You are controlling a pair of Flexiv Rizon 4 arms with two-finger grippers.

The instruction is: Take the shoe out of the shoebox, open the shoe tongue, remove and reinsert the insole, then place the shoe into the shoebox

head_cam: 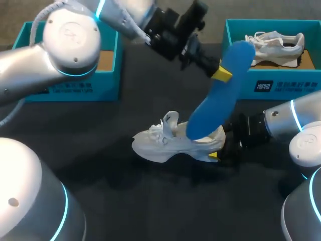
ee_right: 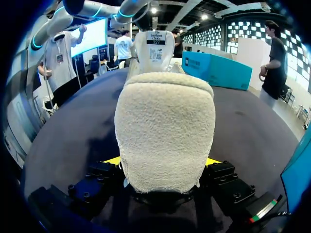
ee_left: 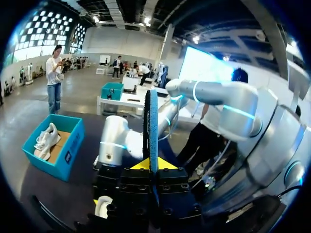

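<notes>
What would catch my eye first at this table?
A blue insole, pinched near its upper end by the left pincer, slants over the table's middle with its lower end above a white shoe. The right pincer grips that shoe's heel; a second white shoe lies in the teal shoebox behind.

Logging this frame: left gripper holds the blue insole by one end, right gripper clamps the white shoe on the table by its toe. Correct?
Not quite. The right gripper clamps the white shoe by its heel, not its toe; the right wrist view shows it. The left gripper does hold the blue insole by one end.
</notes>
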